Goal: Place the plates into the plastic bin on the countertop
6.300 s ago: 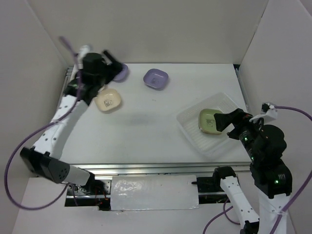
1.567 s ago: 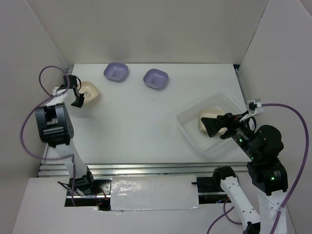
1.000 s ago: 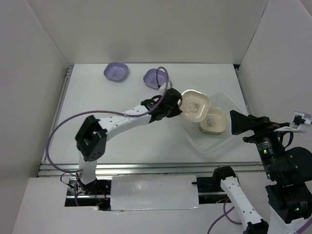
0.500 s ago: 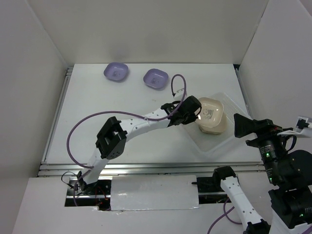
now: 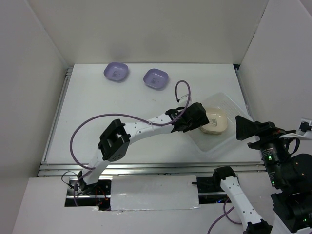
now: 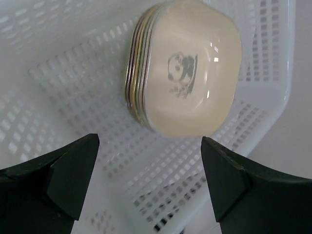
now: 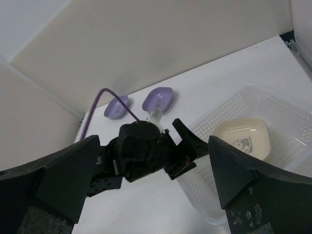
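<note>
The plastic bin (image 5: 228, 101) sits right of centre on the white countertop (image 5: 122, 112). In it lies a stack of plates with a cream one (image 5: 214, 120) on top. My left gripper (image 5: 196, 117) is open and empty at the bin's left rim, beside the stack. In the left wrist view the cream plate (image 6: 190, 92) lies just beyond my open left gripper (image 6: 148, 183), over the bin's lattice (image 6: 73, 73). Two purple plates (image 5: 115, 71) (image 5: 156, 78) lie at the back. My right gripper (image 5: 242, 129) is open and empty, held off the bin's right side.
White walls close in the table on three sides. A metal rail (image 5: 61, 107) runs along the left edge. The right wrist view shows the left gripper (image 7: 146, 151), the bin (image 7: 287, 109), the cream plate (image 7: 242, 138) and both purple plates (image 7: 117, 106) (image 7: 158, 100).
My left arm carried a cream plate from the far left into the bin and let it go onto the stack; its gripper is now open. My right arm drew back to the right.
</note>
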Motion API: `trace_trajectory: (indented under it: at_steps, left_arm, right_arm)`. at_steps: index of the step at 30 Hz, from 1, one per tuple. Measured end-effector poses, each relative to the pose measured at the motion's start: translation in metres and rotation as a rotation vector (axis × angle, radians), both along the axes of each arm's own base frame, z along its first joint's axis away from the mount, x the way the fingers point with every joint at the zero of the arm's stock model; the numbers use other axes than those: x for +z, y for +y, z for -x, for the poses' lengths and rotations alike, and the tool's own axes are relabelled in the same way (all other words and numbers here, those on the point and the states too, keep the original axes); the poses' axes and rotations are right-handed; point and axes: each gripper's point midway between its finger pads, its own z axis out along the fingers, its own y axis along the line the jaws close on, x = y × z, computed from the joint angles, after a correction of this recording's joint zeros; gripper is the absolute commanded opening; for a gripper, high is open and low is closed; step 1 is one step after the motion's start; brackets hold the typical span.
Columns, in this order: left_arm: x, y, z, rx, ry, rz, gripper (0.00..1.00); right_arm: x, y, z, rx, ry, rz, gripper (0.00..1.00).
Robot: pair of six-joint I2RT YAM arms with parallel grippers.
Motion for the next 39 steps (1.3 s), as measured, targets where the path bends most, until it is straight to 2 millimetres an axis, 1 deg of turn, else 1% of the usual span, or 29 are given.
trace_trajectory:
  at_steps: [1,2,3,5,6,7,8,9,10,11,12,13,14,15,16,17,18,19,20,21,22,23,25,30,33,34,37,38,39]
  left_arm:
    - [0.002,0.004,0.006,-0.008,-0.009,-0.012,0.99]
    - [0.010,0.009,0.015,-0.020,-0.029,-0.023,0.99]
    - [0.022,0.015,0.021,-0.028,-0.055,-0.027,0.99]
    - [0.052,0.031,0.032,-0.033,-0.107,-0.016,0.99]
    - [0.074,0.044,0.036,-0.026,-0.139,-0.001,0.99]
    - [0.096,0.060,0.035,-0.013,-0.175,0.015,0.99]
    - [0.117,0.080,0.029,0.014,-0.204,0.032,0.99]
    - [0.134,0.099,0.017,0.042,-0.227,0.047,0.99]
    - [0.152,0.124,-0.004,0.087,-0.253,0.060,0.99]
    - [0.164,0.155,-0.035,0.159,-0.279,0.060,0.99]
    - [0.170,0.184,-0.065,0.238,-0.290,0.054,0.99]
    - [0.168,0.213,-0.093,0.302,-0.291,0.035,0.99]
    - [0.159,0.242,-0.123,0.370,-0.278,0.010,0.99]
    - [0.143,0.272,-0.151,0.434,-0.251,-0.016,0.99]
    - [0.124,0.296,-0.174,0.481,-0.214,-0.036,0.99]
    - [0.099,0.317,-0.194,0.518,-0.168,-0.058,0.99]
    - [0.074,0.332,-0.207,0.537,-0.122,-0.075,0.99]
    - [0.051,0.342,-0.217,0.546,-0.077,-0.085,0.99]
    - [0.026,0.348,-0.227,0.547,-0.036,-0.088,0.99]
    - [0.006,0.350,-0.234,0.541,-0.006,-0.081,0.99]
    - [-0.009,0.349,-0.240,0.530,0.016,-0.068,0.99]
    - [-0.023,0.347,-0.246,0.518,0.034,-0.051,0.99]
    - [-0.041,0.337,-0.258,0.492,0.057,-0.007,0.99]
    - [-0.046,0.314,-0.301,0.460,0.025,0.116,0.99]
    - [-0.054,0.305,-0.319,0.456,0.025,0.150,0.99]
    - [-0.061,0.303,-0.324,0.455,0.028,0.155,0.99]
    - [-0.081,0.297,-0.328,0.462,0.061,0.181,0.87]
    - [-0.080,0.296,-0.330,0.457,0.053,0.188,0.74]
    - [-0.082,0.297,-0.330,0.465,0.060,0.186,0.65]
  right_arm:
    - [0.000,0.000,0.000,0.000,0.001,0.001,1.00]
    - [0.000,0.000,0.000,0.000,0.001,0.002,1.00]
    - [-0.001,0.000,0.000,0.002,0.001,0.003,1.00]
    - [-0.003,0.002,-0.004,0.010,0.006,0.004,1.00]
    - [-0.006,0.004,-0.007,0.017,0.012,0.005,1.00]
    - [-0.009,0.007,-0.012,0.027,0.018,0.006,1.00]
    - [-0.015,0.010,-0.016,0.041,0.032,0.009,1.00]
    - [-0.021,0.013,-0.022,0.053,0.046,0.012,1.00]
    - [-0.028,0.017,-0.027,0.070,0.067,0.015,1.00]
    - [-0.037,0.022,-0.033,0.090,0.092,0.018,1.00]
    - [-0.045,0.026,-0.039,0.108,0.115,0.020,1.00]
    - [-0.052,0.030,-0.044,0.127,0.136,0.022,1.00]
    - [-0.059,0.034,-0.049,0.146,0.156,0.024,1.00]
    - [-0.064,0.037,-0.053,0.159,0.172,0.024,1.00]
    - [-0.069,0.040,-0.056,0.173,0.186,0.025,1.00]
    - [-0.072,0.043,-0.059,0.186,0.196,0.025,1.00]
    - [-0.074,0.045,-0.061,0.198,0.204,0.025,1.00]
    - [-0.074,0.048,-0.064,0.209,0.209,0.026,1.00]
    - [-0.074,0.051,-0.066,0.224,0.213,0.026,1.00]
    - [-0.074,0.053,-0.068,0.234,0.215,0.028,1.00]
    - [-0.075,0.055,-0.070,0.248,0.222,0.029,1.00]
    - [-0.077,0.057,-0.072,0.258,0.226,0.031,1.00]
    - [-0.082,0.062,-0.074,0.287,0.239,0.036,1.00]
    - [-0.085,0.071,-0.073,0.341,0.249,0.050,1.00]
    - [-0.084,0.072,-0.072,0.355,0.245,0.066,1.00]
    - [-0.083,0.073,-0.072,0.359,0.242,0.069,1.00]
    - [-0.080,0.072,-0.070,0.362,0.234,0.080,1.00]
    - [-0.080,0.072,-0.069,0.362,0.231,0.085,1.00]
    - [-0.079,0.072,-0.068,0.362,0.229,0.089,1.00]
